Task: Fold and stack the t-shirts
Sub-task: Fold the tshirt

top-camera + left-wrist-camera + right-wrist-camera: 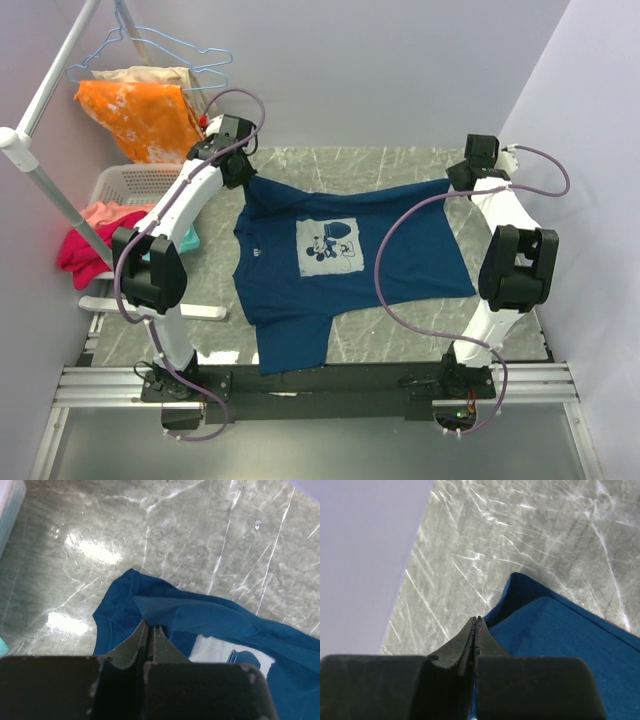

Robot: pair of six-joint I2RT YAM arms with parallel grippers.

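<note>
A navy blue t-shirt [290, 300] with a pale square cartoon-mouse print [330, 247] lies spread on the marble table [400, 165], its near sleeve hanging over the front edge. My left gripper [243, 176] is shut on its far left corner, which is drawn up off the table. In the left wrist view the jaws [150, 628] pinch a fold of the blue cloth [210, 620]. My right gripper [462, 181] is shut on the far right corner. In the right wrist view the jaws [477, 620] are closed with the blue cloth [560, 635] beside and between them.
A white laundry basket [135, 180] holding pink and red clothes [85, 245] stands on the table's back left. An orange garment [140, 115] hangs on a rack with hangers at the far left. Walls close in on the back and right.
</note>
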